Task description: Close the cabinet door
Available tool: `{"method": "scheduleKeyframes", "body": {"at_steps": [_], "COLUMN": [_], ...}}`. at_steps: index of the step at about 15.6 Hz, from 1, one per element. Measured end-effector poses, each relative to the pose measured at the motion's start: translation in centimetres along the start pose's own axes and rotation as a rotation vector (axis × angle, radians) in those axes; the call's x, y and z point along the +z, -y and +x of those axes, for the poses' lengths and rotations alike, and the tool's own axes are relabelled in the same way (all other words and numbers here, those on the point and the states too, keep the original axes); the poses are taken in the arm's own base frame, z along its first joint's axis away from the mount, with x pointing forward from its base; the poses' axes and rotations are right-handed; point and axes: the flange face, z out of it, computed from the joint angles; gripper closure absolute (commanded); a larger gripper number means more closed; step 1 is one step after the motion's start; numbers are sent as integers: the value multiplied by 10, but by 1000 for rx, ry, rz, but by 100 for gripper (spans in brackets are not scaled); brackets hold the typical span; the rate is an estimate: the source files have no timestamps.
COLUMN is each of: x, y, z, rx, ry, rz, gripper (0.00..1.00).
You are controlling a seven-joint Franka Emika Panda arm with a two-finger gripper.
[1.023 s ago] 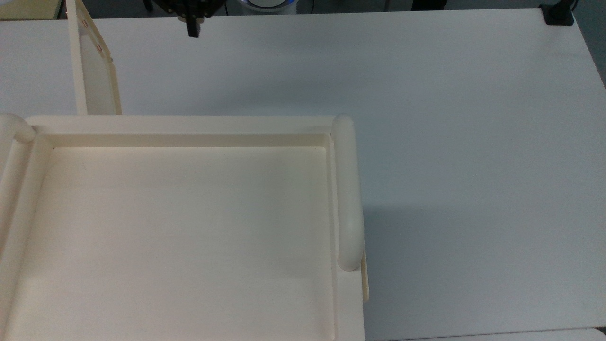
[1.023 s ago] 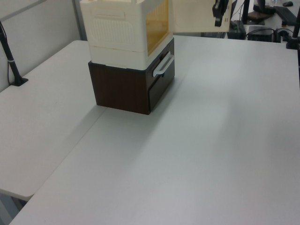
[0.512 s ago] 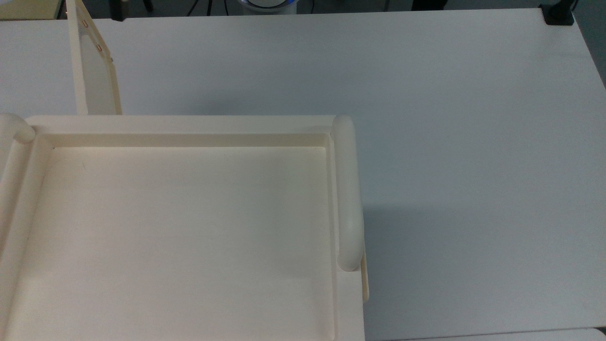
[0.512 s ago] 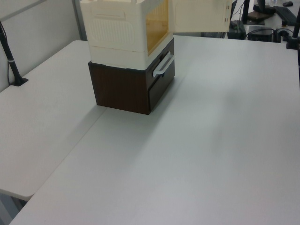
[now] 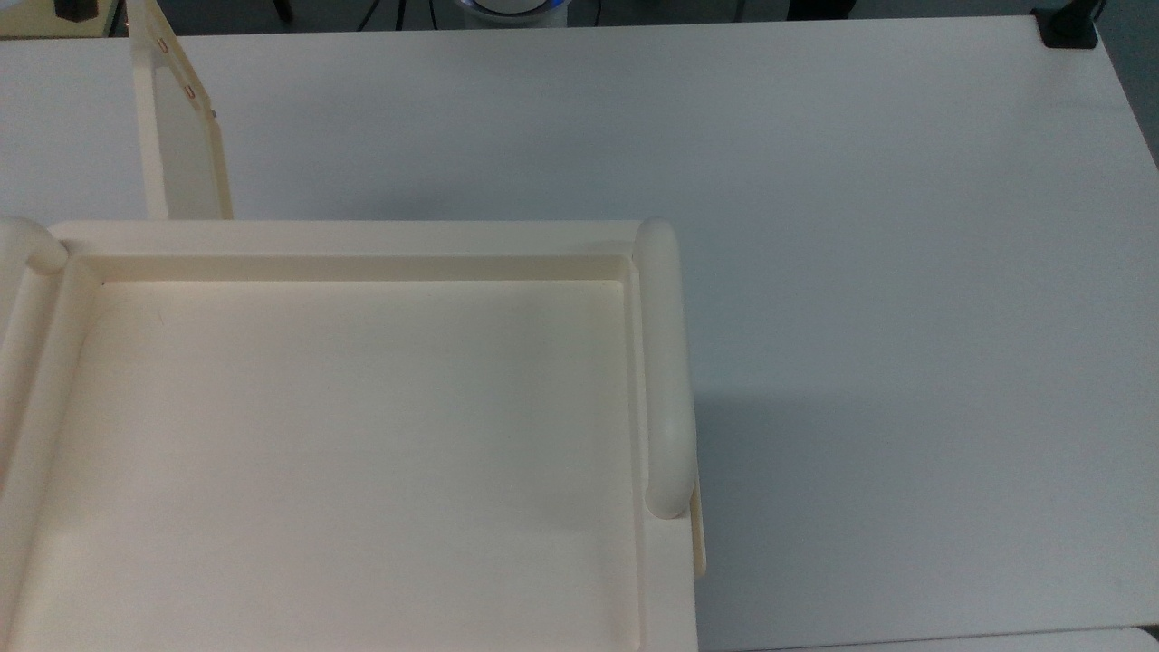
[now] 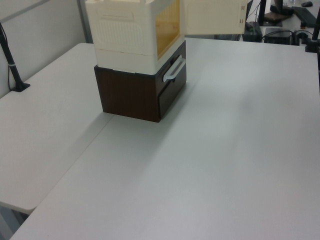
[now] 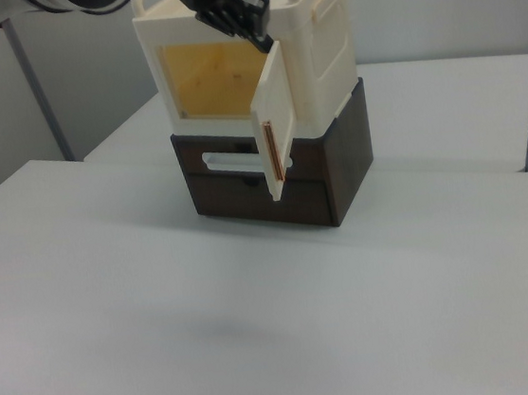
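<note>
Standing upright, the cabinet door (image 7: 274, 118) juts outward, open.

Arm reaching in from right view's upper left, white link, black wrist. Gripper (image 7: 248, 16) high up, angled down toward right view's right. Fingers shut together.

No text, label, brand, number or sign can be read anywhere.
</note>
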Motion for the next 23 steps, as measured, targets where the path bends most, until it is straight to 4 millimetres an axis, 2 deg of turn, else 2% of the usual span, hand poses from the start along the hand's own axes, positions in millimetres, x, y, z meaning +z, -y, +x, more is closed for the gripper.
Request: {"method": "scheduleKeyframes", "body": {"at_steps": [4,7,10,12,16,18,23], "x": [24,40,46,47,44,44,47], "y": [-11,-9,-3,8,64,71,72], "z": [-5,-11,-15,-16,-14,-13,-13], "rx": [-95,-122,-133,-137,-77,-64,-62], "ry": [40,74,105,116,95,93,97], "rz": [-10,-4,6,32,284,324,328], "gripper": [100,100,100,100,99,99,98]}}
